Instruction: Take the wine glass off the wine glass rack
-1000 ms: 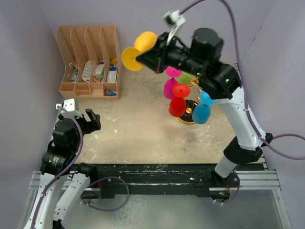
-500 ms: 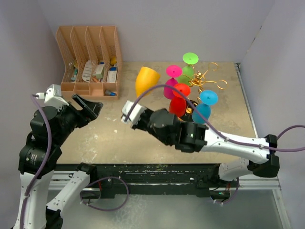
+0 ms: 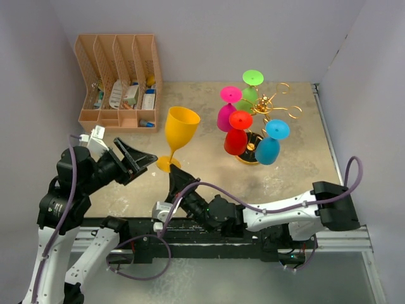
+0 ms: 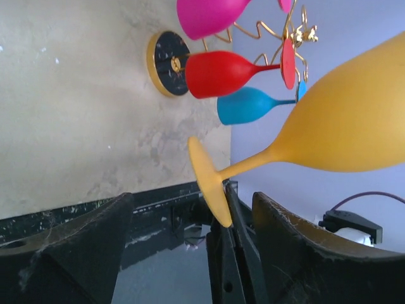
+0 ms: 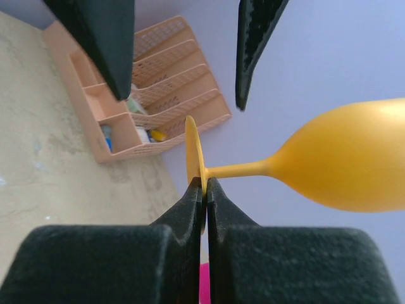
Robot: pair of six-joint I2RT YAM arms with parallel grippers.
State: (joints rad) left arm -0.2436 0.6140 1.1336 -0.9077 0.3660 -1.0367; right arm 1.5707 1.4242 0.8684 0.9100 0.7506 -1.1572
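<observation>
A yellow wine glass (image 3: 181,126) hangs upright in the air over the table's left-centre, away from the gold wine glass rack (image 3: 273,105). My right gripper (image 3: 172,173) is shut on the edge of the glass's round foot, as the right wrist view shows with the gripper (image 5: 204,183) pinching the thin disc of the glass (image 5: 342,161). My left gripper (image 3: 140,166) stands open just left of the foot. In the left wrist view the yellow glass (image 4: 342,120) has its foot between the wide jaws of the left gripper (image 4: 193,209), not touching either finger.
Pink (image 3: 226,116), green (image 3: 252,78), red (image 3: 236,140) and blue (image 3: 268,149) glasses hang on the rack, whose round dark base (image 4: 168,63) rests on the table. A peach desk organizer (image 3: 118,81) with small items stands at the back left. Walls close in left, right and behind.
The right arm swung down and forward, carrying the yellow glass from high at the back to low at front left. The left arm rose and reached toward the glass's foot.
</observation>
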